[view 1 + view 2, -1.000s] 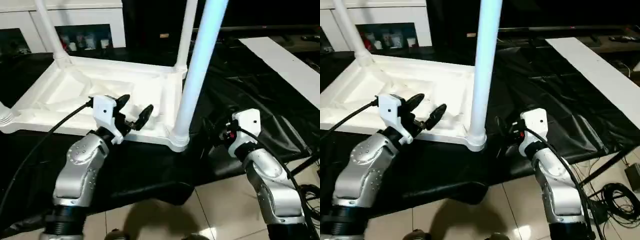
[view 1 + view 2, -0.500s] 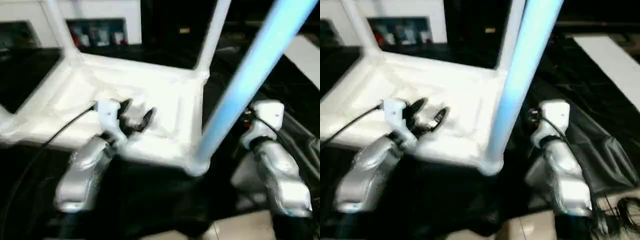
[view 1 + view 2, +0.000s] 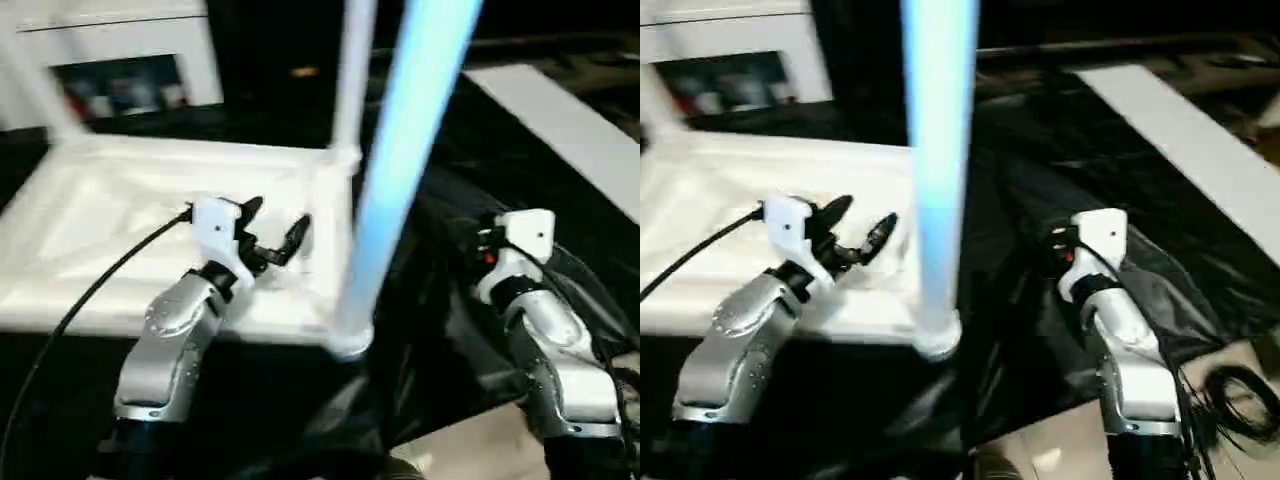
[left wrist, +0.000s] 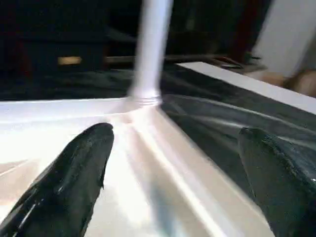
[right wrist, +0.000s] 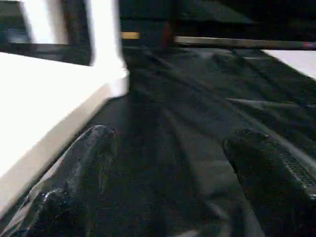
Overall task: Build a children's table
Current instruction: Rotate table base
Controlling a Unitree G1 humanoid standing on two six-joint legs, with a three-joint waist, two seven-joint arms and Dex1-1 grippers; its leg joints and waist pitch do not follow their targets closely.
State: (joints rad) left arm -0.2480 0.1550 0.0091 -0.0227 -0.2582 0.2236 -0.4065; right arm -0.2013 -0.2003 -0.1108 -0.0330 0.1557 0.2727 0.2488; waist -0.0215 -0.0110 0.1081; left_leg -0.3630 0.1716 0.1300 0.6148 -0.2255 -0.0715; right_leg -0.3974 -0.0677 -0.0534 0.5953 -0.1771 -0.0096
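Nearest, the left tool (image 3: 272, 235) hovers with its fingers spread wide over the upturned children's table (image 3: 120, 210), empty. Right of the table's near-corner leg (image 3: 395, 170), the right tool (image 5: 168, 163) gapes empty above black sheeting (image 3: 1060, 160).

No legible text, label, brand, number or sign is showing anywhere at this moment; every surface is reading as plain or too blurred to make out.
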